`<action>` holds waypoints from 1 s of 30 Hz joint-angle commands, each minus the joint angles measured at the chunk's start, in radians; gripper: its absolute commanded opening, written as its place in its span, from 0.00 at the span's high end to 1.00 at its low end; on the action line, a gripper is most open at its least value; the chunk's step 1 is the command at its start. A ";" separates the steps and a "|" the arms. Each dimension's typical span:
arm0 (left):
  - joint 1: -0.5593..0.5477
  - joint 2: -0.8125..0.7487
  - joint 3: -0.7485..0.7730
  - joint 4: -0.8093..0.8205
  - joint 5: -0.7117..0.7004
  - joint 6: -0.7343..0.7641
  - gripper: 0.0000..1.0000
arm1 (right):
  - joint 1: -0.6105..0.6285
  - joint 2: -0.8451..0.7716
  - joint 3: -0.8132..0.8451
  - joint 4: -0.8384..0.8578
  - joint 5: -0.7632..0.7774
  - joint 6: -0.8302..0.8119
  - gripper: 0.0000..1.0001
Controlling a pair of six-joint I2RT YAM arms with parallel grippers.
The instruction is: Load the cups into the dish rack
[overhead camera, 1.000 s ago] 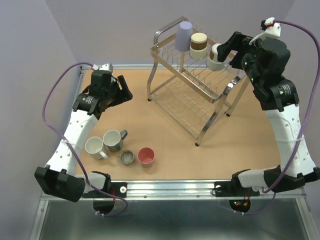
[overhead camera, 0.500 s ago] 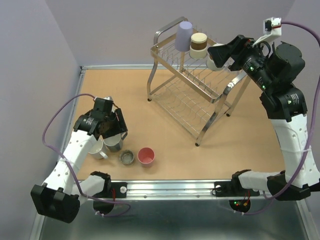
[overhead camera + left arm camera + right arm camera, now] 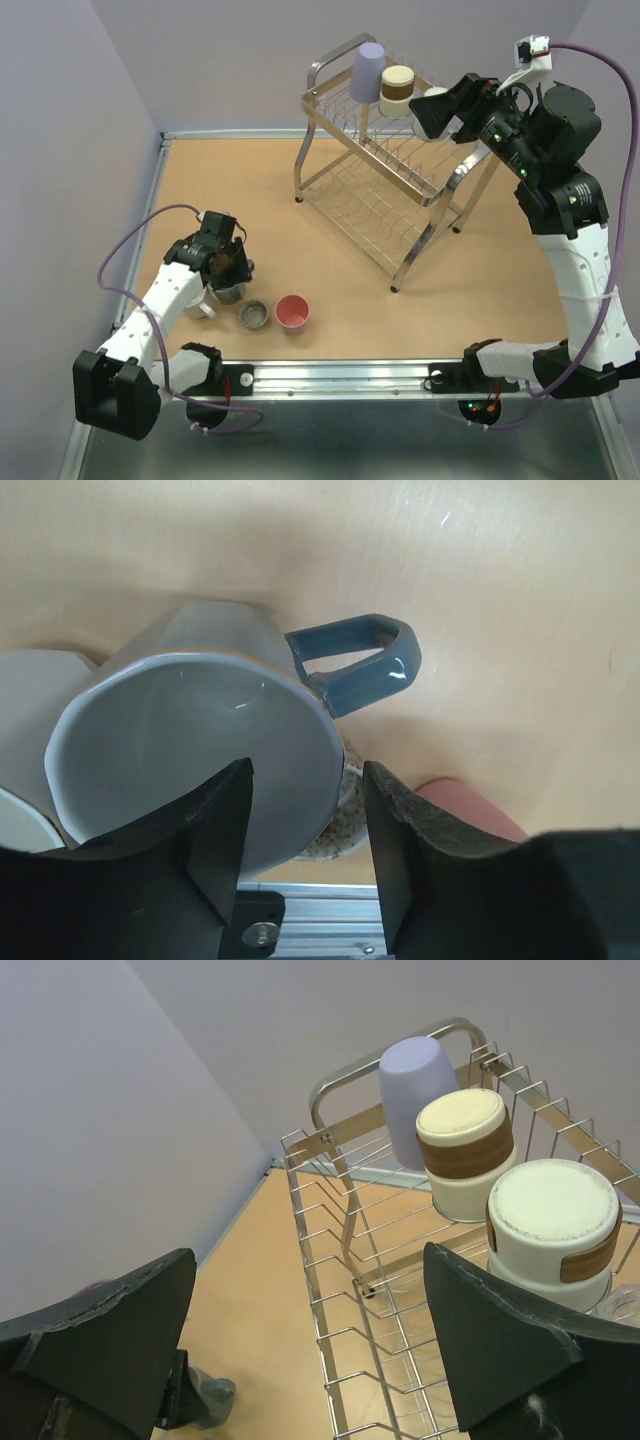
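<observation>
My left gripper (image 3: pixel 230 268) is open and low over the dark grey-teal mug (image 3: pixel 228 290). In the left wrist view the gripper (image 3: pixel 307 772) straddles the wall of this mug (image 3: pixel 170 730): one finger is inside the rim and one is outside, below the handle. A white mug (image 3: pixel 190 296), a short speckled metal cup (image 3: pixel 254 315) and a pink cup (image 3: pixel 292 311) stand beside it. The dish rack (image 3: pixel 345 195) holds a lavender cup (image 3: pixel 418 1085) and two upturned cream-and-brown cups (image 3: pixel 463 1150) (image 3: pixel 550 1225) on its top tier. My right gripper (image 3: pixel 308 1260) is open and empty beside them.
The rack's looped handle (image 3: pixel 322 72) faces the back wall. A raised rim (image 3: pixel 163 190) runs along the table's left edge, and a metal rail (image 3: pixel 340 372) runs along the front. Bare board (image 3: pixel 300 250) lies between the cups and the rack.
My left arm has swung down from the back left onto the grey-teal mug. My right gripper has stayed open beside the second cream-and-brown cup on the top tier.
</observation>
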State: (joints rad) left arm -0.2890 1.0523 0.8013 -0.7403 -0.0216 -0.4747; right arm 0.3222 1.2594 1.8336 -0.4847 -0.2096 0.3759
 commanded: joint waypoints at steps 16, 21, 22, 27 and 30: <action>-0.036 0.114 -0.013 0.038 0.008 0.028 1.00 | 0.005 -0.038 -0.030 0.063 0.029 -0.048 0.00; -0.038 0.081 0.070 -0.005 -0.001 0.033 1.00 | 0.005 -0.040 -0.028 0.064 0.038 -0.049 0.00; -0.038 0.075 0.123 -0.017 0.000 0.041 1.00 | 0.005 -0.038 -0.022 0.064 0.038 -0.049 0.00; -0.036 0.095 0.317 -0.025 0.078 0.042 1.00 | 0.005 -0.022 0.001 0.074 0.029 -0.031 0.00; -0.035 0.110 0.467 0.011 0.155 0.022 1.00 | 0.005 0.006 0.027 0.096 0.009 0.006 0.00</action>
State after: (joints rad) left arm -0.3206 1.1709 1.0790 -0.8078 0.0368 -0.4408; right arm 0.3222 1.2484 1.8080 -0.4721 -0.1806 0.3500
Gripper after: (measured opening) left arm 0.215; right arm 0.998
